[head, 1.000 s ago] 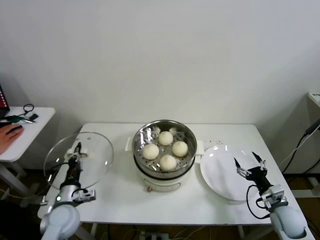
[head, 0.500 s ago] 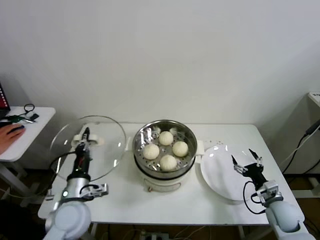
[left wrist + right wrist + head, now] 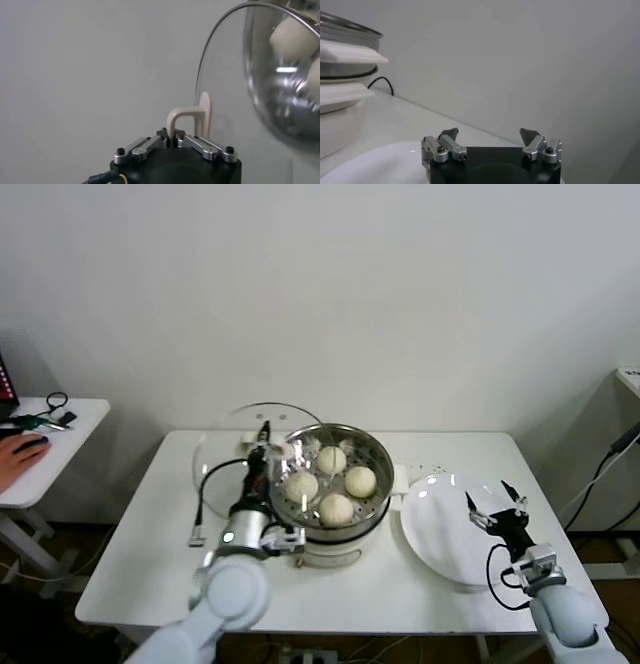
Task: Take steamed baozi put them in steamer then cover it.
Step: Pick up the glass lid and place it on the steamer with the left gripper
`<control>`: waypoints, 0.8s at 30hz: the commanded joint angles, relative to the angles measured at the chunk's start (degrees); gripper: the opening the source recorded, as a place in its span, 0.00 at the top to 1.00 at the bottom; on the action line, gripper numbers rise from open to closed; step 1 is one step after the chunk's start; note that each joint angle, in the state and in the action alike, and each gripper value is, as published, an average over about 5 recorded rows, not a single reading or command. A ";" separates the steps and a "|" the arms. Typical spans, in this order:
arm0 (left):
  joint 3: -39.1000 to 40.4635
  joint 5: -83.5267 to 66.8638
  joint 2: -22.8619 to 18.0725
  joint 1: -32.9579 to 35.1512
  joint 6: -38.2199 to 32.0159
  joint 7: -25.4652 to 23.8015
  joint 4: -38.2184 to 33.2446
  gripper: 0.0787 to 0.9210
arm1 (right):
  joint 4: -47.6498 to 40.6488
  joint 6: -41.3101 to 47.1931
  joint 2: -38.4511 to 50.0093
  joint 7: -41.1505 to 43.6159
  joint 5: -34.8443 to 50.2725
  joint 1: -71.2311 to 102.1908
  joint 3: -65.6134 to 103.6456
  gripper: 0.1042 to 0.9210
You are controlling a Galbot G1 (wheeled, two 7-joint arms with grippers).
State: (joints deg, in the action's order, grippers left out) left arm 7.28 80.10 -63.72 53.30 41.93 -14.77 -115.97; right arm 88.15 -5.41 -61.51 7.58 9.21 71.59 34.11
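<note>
Several pale baozi [image 3: 332, 481] lie inside the shiny steel steamer [image 3: 372, 510] at the table's middle. The clear glass cover [image 3: 225, 446] hangs tilted in the air, its rim overlapping the steamer's left edge. My left gripper [image 3: 262, 452] is shut on the cover's cream handle [image 3: 190, 119]; through the glass [image 3: 235, 90] the left wrist view shows the steamer's steel wall and baozi. My right gripper [image 3: 496, 506] stands open with nothing in it over the white plate [image 3: 440, 534]; its spread fingers [image 3: 447, 140] show in the right wrist view, with the steamer [image 3: 345, 45] far off.
The white plate lies to the right of the steamer, with a few small dark specks on the table behind it. A small side table [image 3: 45, 434] at the far left holds cables and a person's hand [image 3: 18, 456]. A grey wall rises behind the table.
My left arm has carried the cover from the table's left edge rightward to the steamer's left rim. The right gripper has barely shifted over the plate.
</note>
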 commanded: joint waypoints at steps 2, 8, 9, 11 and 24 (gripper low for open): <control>10.00 13.35 -17.74 -8.32 3.07 -8.78 11.78 0.92 | -0.15 -0.45 -0.33 0.33 -0.22 1.69 3.06 0.12; 8.76 14.74 -22.80 -8.14 3.07 -8.06 16.50 0.92 | -0.28 -0.69 -0.40 0.51 -0.27 2.08 3.62 0.12; 8.59 14.86 -23.37 -8.02 3.07 -7.91 17.07 0.92 | -0.36 -0.75 -0.37 0.57 -0.26 2.11 3.74 0.12; 8.24 15.09 -24.37 -7.76 3.07 -7.63 18.18 0.92 | -0.55 -0.86 -0.30 0.72 -0.23 2.15 3.96 0.12; 5.70 14.23 -24.40 -7.51 3.07 -7.22 21.83 0.92 | -1.65 -1.30 -0.36 1.24 -0.46 1.72 3.90 0.12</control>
State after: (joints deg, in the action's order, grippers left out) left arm 13.19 93.35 -85.10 46.43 42.19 -21.32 -98.34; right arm 86.79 -6.66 -61.85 8.75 8.85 73.31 37.77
